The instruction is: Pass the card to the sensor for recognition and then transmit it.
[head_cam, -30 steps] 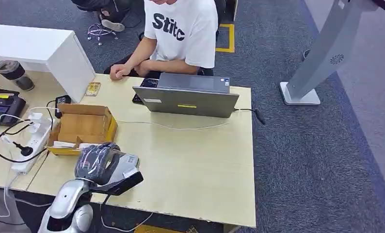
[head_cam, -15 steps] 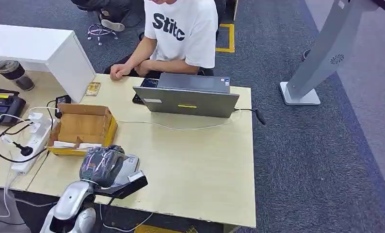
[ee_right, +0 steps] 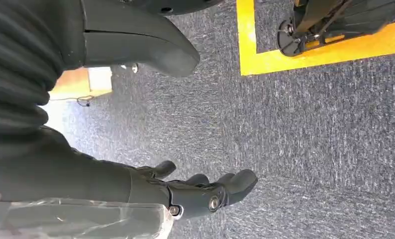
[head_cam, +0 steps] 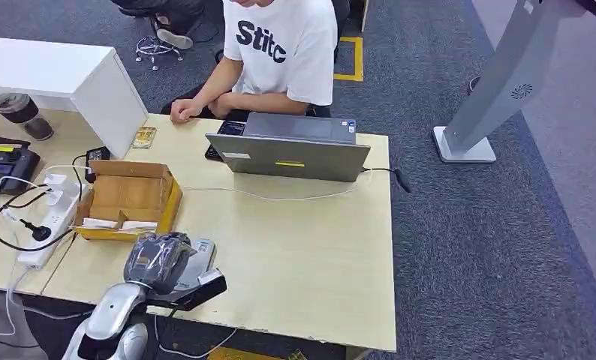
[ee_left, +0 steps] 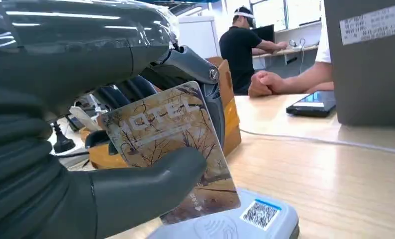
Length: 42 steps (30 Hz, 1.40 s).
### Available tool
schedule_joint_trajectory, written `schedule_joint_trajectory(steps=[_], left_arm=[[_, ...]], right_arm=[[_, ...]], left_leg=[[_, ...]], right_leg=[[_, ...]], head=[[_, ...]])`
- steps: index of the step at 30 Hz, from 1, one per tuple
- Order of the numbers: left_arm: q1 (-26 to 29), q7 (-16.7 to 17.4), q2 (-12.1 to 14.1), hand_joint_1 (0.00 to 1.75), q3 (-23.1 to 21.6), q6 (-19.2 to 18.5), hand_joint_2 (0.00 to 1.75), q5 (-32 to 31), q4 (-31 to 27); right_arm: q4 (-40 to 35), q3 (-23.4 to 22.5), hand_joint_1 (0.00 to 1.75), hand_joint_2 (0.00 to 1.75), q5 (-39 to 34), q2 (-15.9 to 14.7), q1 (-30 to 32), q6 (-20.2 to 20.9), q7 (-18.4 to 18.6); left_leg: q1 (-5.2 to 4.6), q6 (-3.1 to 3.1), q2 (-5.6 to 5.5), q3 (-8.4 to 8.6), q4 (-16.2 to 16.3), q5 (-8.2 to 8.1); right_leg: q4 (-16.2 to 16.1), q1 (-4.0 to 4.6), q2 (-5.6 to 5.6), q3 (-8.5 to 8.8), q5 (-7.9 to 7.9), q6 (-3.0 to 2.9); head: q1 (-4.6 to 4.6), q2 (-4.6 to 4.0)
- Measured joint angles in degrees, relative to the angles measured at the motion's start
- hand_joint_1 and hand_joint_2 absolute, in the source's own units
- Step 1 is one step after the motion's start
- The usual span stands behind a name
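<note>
One card (ee_left: pixel 170 149) is being pinched upright between the left hand's (head_cam: pixel 158 261) thumb and fingers (ee_left: pixel 136 89), its lower edge hovering just above the grey card reader (ee_left: pixel 235 224) at the near-left tabletop (head_cam: pixel 310 247) edge. Right hand (ee_right: pixel 195 191) is hanging over carpet, fingers apart, holding nothing.

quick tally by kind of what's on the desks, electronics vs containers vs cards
electronics: 5 - laptop, phone, card reader, desk phone, power strip
containers: 2 - cardboard box, lidded cup
cards: 2 - card held in the left hand over the reader, gold card by the white partition
total: 9
</note>
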Motion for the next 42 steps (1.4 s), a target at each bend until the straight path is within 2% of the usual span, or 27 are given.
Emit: schedule_joint_trajectory(steps=[22, 35, 38, 42], left_arm=[[-1.52, 0.04, -0.04, 1.75, 0.02, 0.64, 1.75, -0.04, 5.90], [-2.99, -0.02, 0.11, 1.75, 0.42, 1.03, 1.75, -0.18, 6.08], [-4.65, -0.64, 0.99, 1.75, 0.50, 0.35, 1.75, 1.01, 5.55], [-10.00, -1.29, 2.43, 1.75, 1.40, -2.27, 1.75, 2.97, 4.09]], right_arm=[[0.00, 0.02, 0.00, 1.75, 0.96, 0.00, -0.03, 0.22, -0.17], [0.00, 0.00, 0.00, 1.75, 1.03, 0.00, -0.03, 0.11, -0.48], [0.00, 0.00, 0.00, 1.75, 1.22, 0.00, -0.02, -0.15, -0.81], [0.00, 0.00, 0.00, 1.75, 1.92, 0.00, -0.04, -0.20, -1.35]], left_leg=[[0.00, 0.00, -0.02, 0.08, 0.00, 0.00], [0.00, 0.00, -0.01, 0.06, 0.00, 0.00], [0.01, 0.00, -0.03, 0.04, 0.00, 0.01], [0.02, -0.03, -0.07, 0.04, 0.00, 0.07]], right_leg=[[0.00, 0.00, -0.02, 0.10, 0.00, 0.00], [0.01, 0.00, -0.01, 0.06, 0.00, 0.00], [0.01, 0.01, -0.03, 0.03, 0.00, 0.00], [0.02, 0.01, -0.09, 0.05, 0.03, -0.02]], head=[[0.00, 0.00], [0.00, 0.00], [0.00, 0.00], [0.00, 0.00]])
